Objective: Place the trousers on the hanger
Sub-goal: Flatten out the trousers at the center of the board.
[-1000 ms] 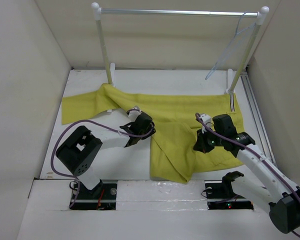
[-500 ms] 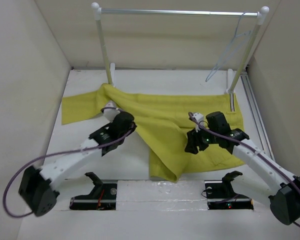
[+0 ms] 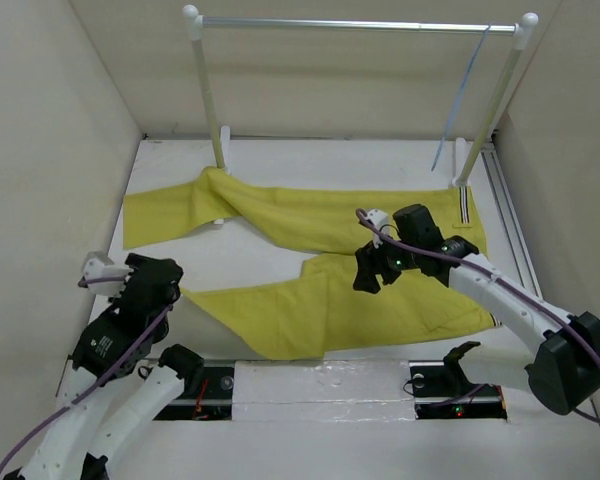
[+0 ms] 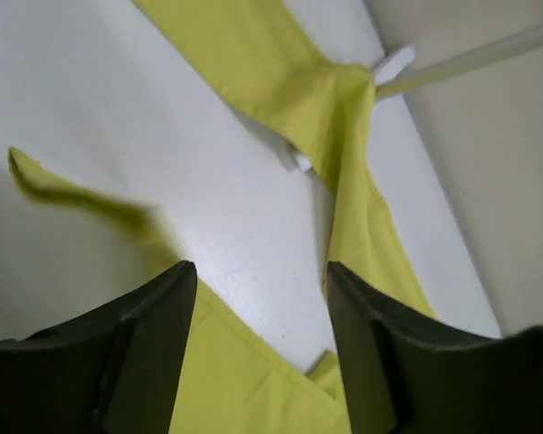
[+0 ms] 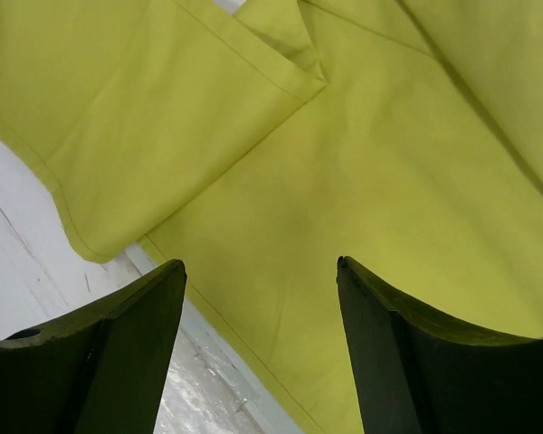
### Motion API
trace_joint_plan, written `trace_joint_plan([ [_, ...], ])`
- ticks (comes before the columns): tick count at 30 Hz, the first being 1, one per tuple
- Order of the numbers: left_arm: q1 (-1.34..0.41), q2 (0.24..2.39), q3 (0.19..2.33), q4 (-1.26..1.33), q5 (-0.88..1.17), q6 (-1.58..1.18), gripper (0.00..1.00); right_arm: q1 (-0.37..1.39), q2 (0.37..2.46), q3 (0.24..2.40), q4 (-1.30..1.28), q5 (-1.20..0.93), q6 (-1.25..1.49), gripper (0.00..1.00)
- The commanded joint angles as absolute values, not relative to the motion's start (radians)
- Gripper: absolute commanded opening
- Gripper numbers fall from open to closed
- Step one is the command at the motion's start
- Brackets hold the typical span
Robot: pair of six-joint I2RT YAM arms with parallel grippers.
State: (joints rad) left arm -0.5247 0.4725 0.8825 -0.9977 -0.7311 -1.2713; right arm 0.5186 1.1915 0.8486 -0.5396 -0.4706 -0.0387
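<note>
Left arm has backed away from the rail (image 3: 360, 24); the trousers' (image 3: 310, 220) near leg now lies stretched out leftward. Left tool (image 4: 261, 271) spread, gripping nothing. Right tool (image 5: 260, 267) spread, just above the trousers, which lie on the desk (image 3: 280, 165) below the rail. Hanger (image 3: 462, 95) hangs at the rail's right end.

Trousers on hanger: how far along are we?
Done: nothing firm; the trousers lie on the table, legs spread out. In hand: nothing gripped; the left pincer is open above one leg, the right pincer open over the cloth. Left: the hanger hangs bare on the rail, so grasping, lifting and draping all remain.
</note>
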Motion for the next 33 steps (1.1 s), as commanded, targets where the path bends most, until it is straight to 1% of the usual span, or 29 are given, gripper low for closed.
trace_joint_plan([
  [1,-0.48,0.443,1.029,-1.137,-1.022,-1.343,0.59,0.528,1.174,0.894,-0.535,-0.462,-0.086,0.73],
  [2,-0.48,0.449,1.066,-1.137,-1.047,-1.33,0.96,0.528,1.166,0.893,-0.546,-0.459,-0.092,0.73],
  [3,-0.48,0.466,1.121,-1.129,-1.072,-1.309,0.99,0.528,1.161,0.887,-0.552,-0.457,-0.095,0.72],
  [4,-0.48,0.509,1.141,-1.115,-1.109,-1.272,0.99,0.516,1.152,0.884,-0.558,-0.448,-0.103,0.71],
  [5,-0.48,0.537,1.152,-1.056,-1.118,-1.181,0.98,0.515,1.147,0.881,-0.558,-0.446,-0.106,0.68],
  [6,-0.48,0.569,1.149,-1.025,-1.124,-1.149,0.98,0.502,1.144,0.874,-0.56,-0.446,-0.106,0.65],
  [7,-0.48,0.636,1.137,-0.988,-1.121,-1.117,0.98,0.502,1.143,0.873,-0.558,-0.449,-0.109,0.6],
  [8,-0.48,0.673,1.121,-0.891,-1.109,-1.053,0.97,0.492,1.141,0.874,-0.555,-0.451,-0.106,0.28],
  [9,-0.48,0.714,1.097,-0.83,-1.092,-1.014,0.91,0.492,1.14,0.876,-0.552,-0.453,-0.106,0.15],
  [10,-0.48,0.794,1.088,-0.786,-1.063,-1.005,0.7,0.492,1.137,0.885,-0.552,-0.451,-0.106,0.02],
  [11,-0.471,0.839,1.082,-0.747,-1.055,-1.021,0.05,0.483,1.132,0.89,-0.555,-0.449,-0.107,0.0],
  [12,-0.471,0.883,1.069,-0.723,-1.048,-1.061,0.0,0.483,1.128,0.896,-0.555,-0.448,-0.11,0.0],
  [13,-0.43,0.97,1.063,-0.688,-0.993,-1.054,0.0,0.483,1.123,0.903,-0.557,-0.446,-0.112,0.0],
  [14,-0.378,1.014,1.062,-0.599,-0.926,-1.031,0.09,0.483,1.108,0.907,-0.563,-0.443,-0.113,0.0],
  [15,-0.308,1.055,1.051,-0.524,-0.819,-0.934,0.19,0.474,1.1,0.908,-0.566,-0.434,-0.114,0.0],
  [16,-0.153,1.127,1.043,-0.474,-0.603,-0.919,0.23,0.474,1.092,0.907,-0.571,-0.43,-0.114,0.0],
  [17,-0.088,1.155,1.036,-0.398,-0.525,-0.919,0.27,0.474,1.075,0.904,-0.587,-0.422,-0.114,0.0],
  [19,0.026,1.231,0.997,-0.313,-0.337,-0.898,0.31,0.45,1.046,0.894,-0.606,-0.364,-0.103,0.06],
  [20,0.097,1.256,1.0,-0.263,-0.307,-0.89,0.33,0.437,1.007,0.876,-0.61,-0.345,-0.092,0.17],
  [22,0.138,1.349,1.029,-0.235,-0.276,-0.821,0.35,0.373,0.967,0.856,-0.598,-0.301,-0.062,0.3],
  [23,0.138,1.415,1.11,-0.271,-0.305,-0.778,0.36,0.314,0.938,0.838,-0.579,-0.269,-0.031,0.5],
  [24,0.138,1.445,1.111,-0.272,-0.308,-0.778,0.36,0.313,0.937,0.838,-0.578,-0.268,-0.031,0.5],
  [25,0.138,1.469,1.13,-0.305,-0.313,-0.752,0.36,0.243,0.937,0.839,-0.568,-0.265,-0.02,0.58],
  [26,0.138,1.486,1.143,-0.307,-0.317,-0.743,0.36,0.206,0.942,0.835,-0.555,-0.265,-0.011,0.61],
  [28,0.138,1.497,1.114,-0.261,-0.313,-0.733,0.37,0.079,0.975,0.834,-0.523,-0.294,-0.002,0.64],
  [30,0.138,1.496,1.057,-0.226,-0.302,-0.732,0.39,-0.01,1.006,0.844,-0.5,-0.328,0.053,0.65],
  [31,0.138,1.5,1.04,-0.194,-0.298,-0.733,0.44,-0.049,1.014,0.845,-0.464,-0.33,0.072,0.66],
  [32,0.138,1.506,1.019,-0.184,-0.295,-0.744,0.47,-0.13,1.022,0.845,-0.45,-0.331,0.09,0.66],
  [33,0.138,1.529,1.016,-0.181,-0.29,-0.753,0.48,-0.165,1.028,0.836,-0.428,-0.331,0.121,0.67],
])
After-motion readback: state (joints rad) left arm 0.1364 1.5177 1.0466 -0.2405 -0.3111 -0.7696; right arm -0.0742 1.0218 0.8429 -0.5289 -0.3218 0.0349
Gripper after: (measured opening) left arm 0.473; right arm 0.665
